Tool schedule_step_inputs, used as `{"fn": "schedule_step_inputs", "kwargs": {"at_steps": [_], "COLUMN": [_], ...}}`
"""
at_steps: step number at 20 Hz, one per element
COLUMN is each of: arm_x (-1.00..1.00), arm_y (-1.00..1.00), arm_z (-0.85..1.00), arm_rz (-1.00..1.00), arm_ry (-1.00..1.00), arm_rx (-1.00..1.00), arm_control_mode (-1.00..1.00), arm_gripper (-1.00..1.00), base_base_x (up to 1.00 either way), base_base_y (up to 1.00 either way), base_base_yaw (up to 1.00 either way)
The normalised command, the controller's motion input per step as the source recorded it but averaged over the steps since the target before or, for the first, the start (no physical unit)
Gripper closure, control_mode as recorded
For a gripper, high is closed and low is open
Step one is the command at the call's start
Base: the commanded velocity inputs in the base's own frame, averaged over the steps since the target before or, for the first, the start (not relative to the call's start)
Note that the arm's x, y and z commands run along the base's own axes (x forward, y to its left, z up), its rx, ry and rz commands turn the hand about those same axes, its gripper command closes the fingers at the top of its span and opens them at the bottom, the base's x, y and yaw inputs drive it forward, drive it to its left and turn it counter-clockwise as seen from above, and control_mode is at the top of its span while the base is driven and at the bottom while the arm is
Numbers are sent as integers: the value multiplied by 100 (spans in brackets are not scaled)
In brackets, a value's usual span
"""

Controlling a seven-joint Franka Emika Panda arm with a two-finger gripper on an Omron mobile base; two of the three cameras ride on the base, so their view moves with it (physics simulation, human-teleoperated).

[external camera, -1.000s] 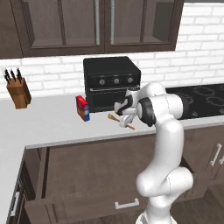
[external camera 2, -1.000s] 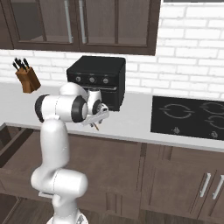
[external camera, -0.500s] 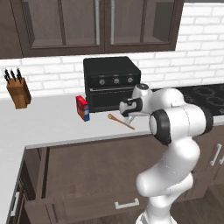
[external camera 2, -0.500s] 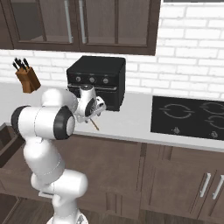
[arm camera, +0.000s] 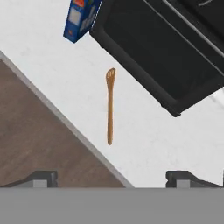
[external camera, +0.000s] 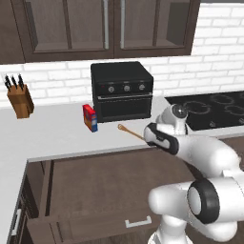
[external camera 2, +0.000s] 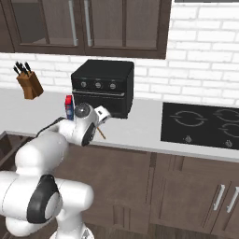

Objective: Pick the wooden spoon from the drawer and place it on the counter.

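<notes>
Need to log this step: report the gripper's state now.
Gripper: open, holding nothing; the wooden spoon lies free on the counter ahead of its fingertips.

Even, bright rendered light; no glare; faint soft shadows under oven point(external camera: 122, 90); all views sharp, slightly pixelated, undistorted.

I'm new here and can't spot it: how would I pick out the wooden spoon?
Find the black oven standing on the pale counter. Just in front of it, right of a small red and blue box, lies the wooden spoon, flat on the counter. It is the one thin, tan stick there, with a small oval bowl.
</notes>
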Motion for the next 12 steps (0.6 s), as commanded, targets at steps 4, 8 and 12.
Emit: {"fn": "schedule_step_inputs", "kwargs": {"at_steps": [4, 8, 12], "arm_x": [-64, -37, 0], "arm_y": [-14, -16, -37], "arm_z": [100, 87, 9], "arm_rz": [0, 0, 1], "arm_ry": [-25, -13, 0], "arm_rx": [0, 0, 9], "arm_control_mode": [-100, -100, -100], "arm_gripper": [-100, -100, -100], "base_base_x": [0, 0, 0], "base_base_y": [0, 0, 0], "base_base_yaw": [0, 0, 0]}}
